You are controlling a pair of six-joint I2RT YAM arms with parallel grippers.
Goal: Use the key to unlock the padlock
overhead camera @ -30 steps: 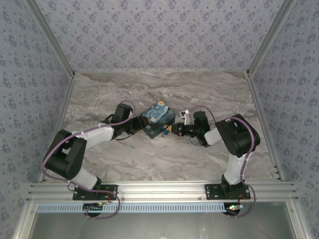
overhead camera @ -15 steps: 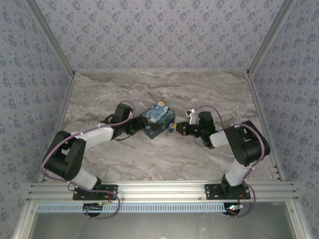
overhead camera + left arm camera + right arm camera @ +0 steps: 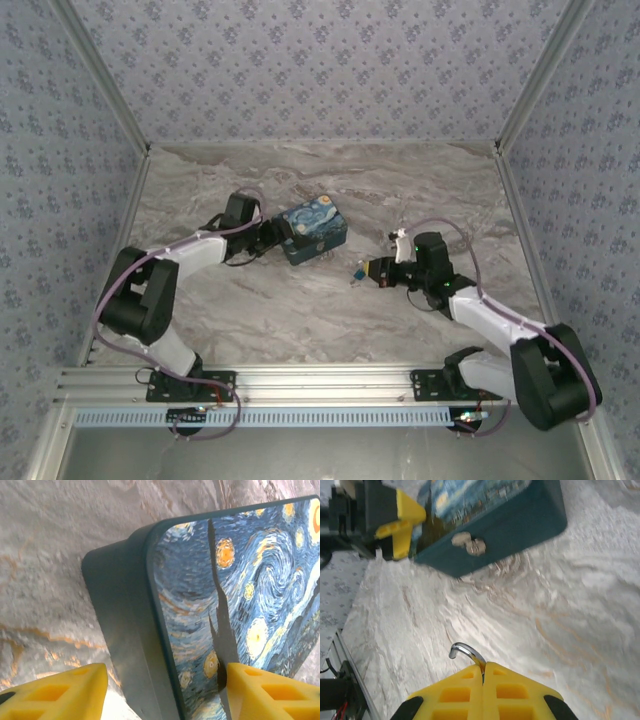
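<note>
Since earlier: right arm has pulled back from box [image 3: 312,232]; left claw [image 3: 272,238] has widened; top: right claw [image 3: 368,272] clenched on blue padlock, well apart from box; left wrist: fingers [image 3: 55,690] released, straddling box end; right wrist: bare clasp blurred on box front; advice: re-clamp box.

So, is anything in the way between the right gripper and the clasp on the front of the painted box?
Nothing visible. Only bare marble table lies between the right gripper and the clasp on the box front. The left gripper straddles the box's other end, off that line.
</note>
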